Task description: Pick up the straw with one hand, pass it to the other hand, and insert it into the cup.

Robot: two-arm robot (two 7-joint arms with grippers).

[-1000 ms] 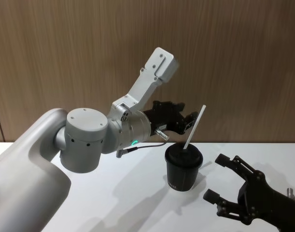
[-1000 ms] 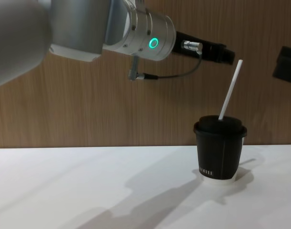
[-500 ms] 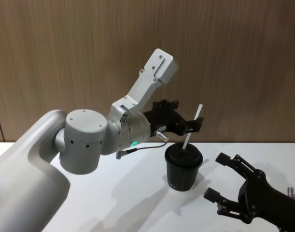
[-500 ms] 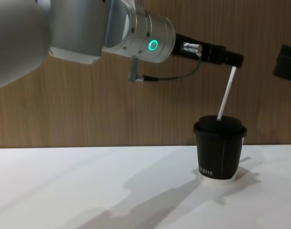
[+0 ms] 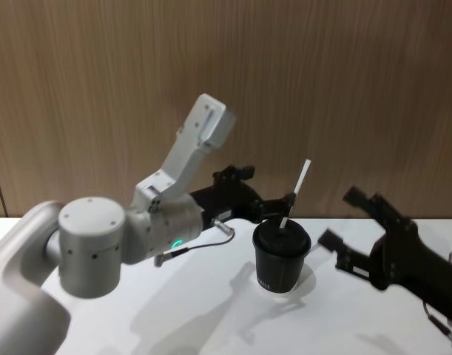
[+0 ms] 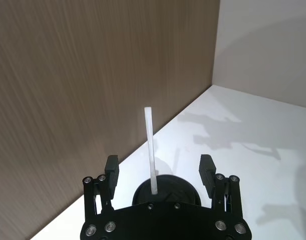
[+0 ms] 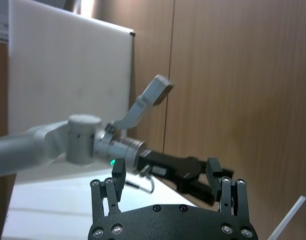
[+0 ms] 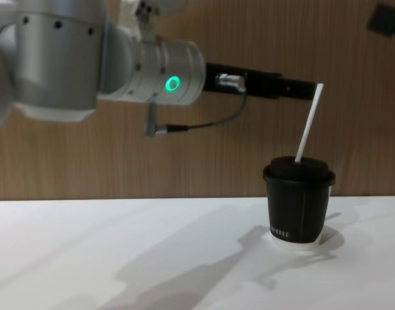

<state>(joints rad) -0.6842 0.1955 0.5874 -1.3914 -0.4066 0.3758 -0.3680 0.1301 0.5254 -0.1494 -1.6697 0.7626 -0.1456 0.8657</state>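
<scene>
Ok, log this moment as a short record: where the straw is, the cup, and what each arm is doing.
straw: white straw stands tilted in the lid, free of any grip
cup: black lidded cup upright on the white table
left gripper: left gripper jaws open either side of the straw, above the cup
right gripper: right gripper jaws open, raised to the cup's right
task state: straw inserted

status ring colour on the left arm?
Green glowing ring on the silver-grey left arm, clearest in chest view.

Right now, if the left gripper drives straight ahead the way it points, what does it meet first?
Probably the thin white straw standing in the lidded black paper cup: it sits between the left gripper's open jaws. Depth is unclear.
</scene>
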